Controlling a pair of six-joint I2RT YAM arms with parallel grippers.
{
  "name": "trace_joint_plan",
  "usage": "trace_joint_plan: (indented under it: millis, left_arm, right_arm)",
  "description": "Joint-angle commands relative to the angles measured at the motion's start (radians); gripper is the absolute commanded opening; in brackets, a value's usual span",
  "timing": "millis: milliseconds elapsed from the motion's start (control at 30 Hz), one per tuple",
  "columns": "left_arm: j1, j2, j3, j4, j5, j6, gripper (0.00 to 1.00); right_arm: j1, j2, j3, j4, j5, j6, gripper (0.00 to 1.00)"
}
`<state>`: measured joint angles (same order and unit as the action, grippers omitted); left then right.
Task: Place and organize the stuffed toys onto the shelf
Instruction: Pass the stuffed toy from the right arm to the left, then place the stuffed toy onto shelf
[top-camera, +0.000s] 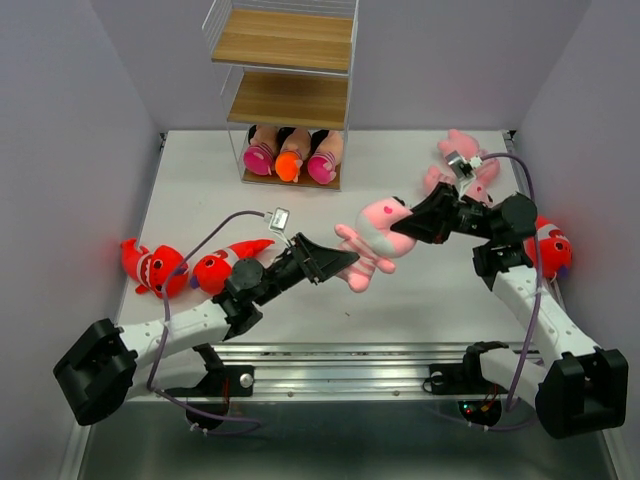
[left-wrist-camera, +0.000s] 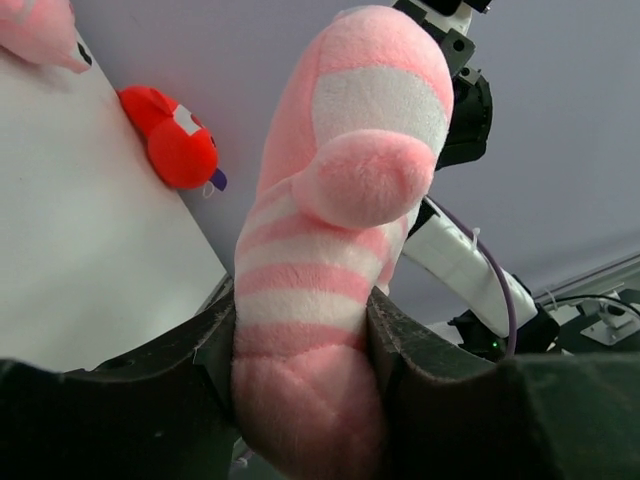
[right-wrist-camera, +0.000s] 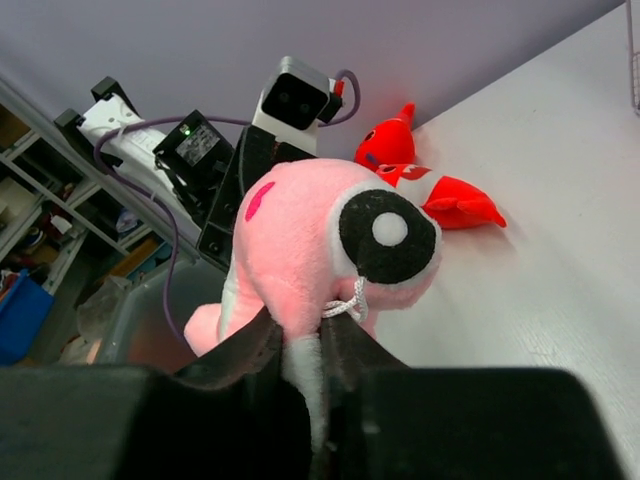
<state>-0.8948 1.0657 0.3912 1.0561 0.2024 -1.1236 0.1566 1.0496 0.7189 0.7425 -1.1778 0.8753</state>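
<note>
A pink striped toy (top-camera: 375, 240) hangs above the table's middle, held from both sides. My left gripper (top-camera: 340, 262) is shut on the toy's striped body (left-wrist-camera: 330, 290), with the black pads pressed on both sides of it (left-wrist-camera: 300, 330). From the right, my right gripper (top-camera: 408, 226) is shut on the toy's head just under its big black eye (right-wrist-camera: 385, 232), the jaws pinching pink and white plush (right-wrist-camera: 300, 340). The shelf (top-camera: 285, 100) stands at the back. Three dolls (top-camera: 290, 158) lie side by side on its bottom board. Its upper boards show no toys.
Two red sharks (top-camera: 150, 266) (top-camera: 228, 264) lie at the left of the table, beside my left arm. A third red shark (top-camera: 550, 246) lies at the right edge behind my right arm. More pink plush (top-camera: 462, 165) lies at the back right.
</note>
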Motion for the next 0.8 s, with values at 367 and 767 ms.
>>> trace_joint_plan:
  millis: [367, 767]
  left_arm:
    - [0.026, -0.273, 0.388, -0.970, -0.482, 0.653, 0.00]
    - [0.383, -0.116, 0.638, -1.116, -0.716, 1.154, 0.00]
  right_arm:
    - [-0.060, -0.048, 0.154, -0.535, 0.194, -0.571, 1.00]
    - [-0.089, -0.049, -0.039, -0.574, 0.215, -0.789, 1.00]
